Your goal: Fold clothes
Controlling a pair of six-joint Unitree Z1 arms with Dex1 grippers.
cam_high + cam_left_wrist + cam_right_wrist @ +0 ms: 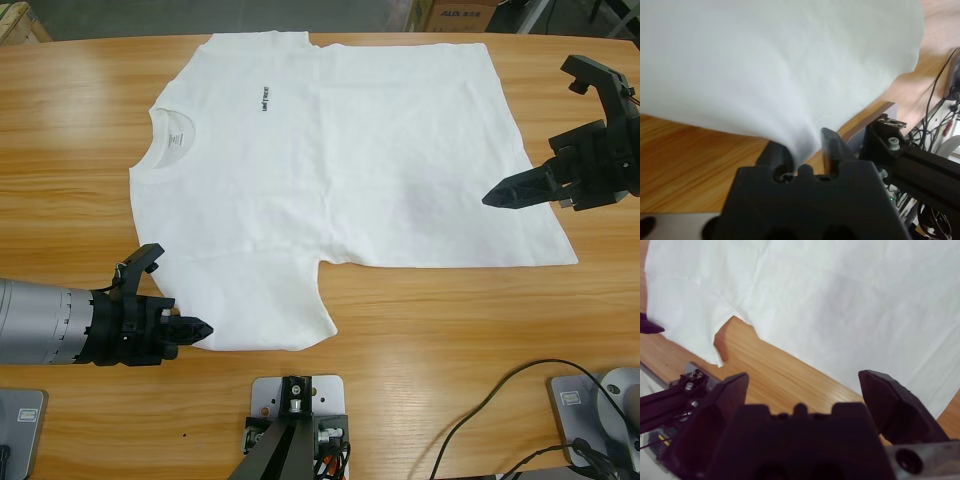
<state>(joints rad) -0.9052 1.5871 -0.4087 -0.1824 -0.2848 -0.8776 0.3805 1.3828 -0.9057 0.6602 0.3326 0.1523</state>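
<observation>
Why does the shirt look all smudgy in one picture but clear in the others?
In the left wrist view the T-shirt sits right against the lens, pinched in the left gripper, so it blurs; in the high view it lies far enough away to look sharp, chest text included.

T-shirt point(380, 160): plain white all over, no pattern; one small dark line of text on the chest point(266, 96). Ribbed neck band point(168, 135) same white, pale label inside with faint grey print.

Table point(420, 330): warm orange-brown wood, darker grain streaks along its length.

Left gripper point(200, 328): matte black; arm behind it silver-grey point(40, 320).

Right gripper point(497, 197): matte black.

In the left wrist view the white cloth point(790, 65) looks faintly grey-green against the orange wood.
</observation>
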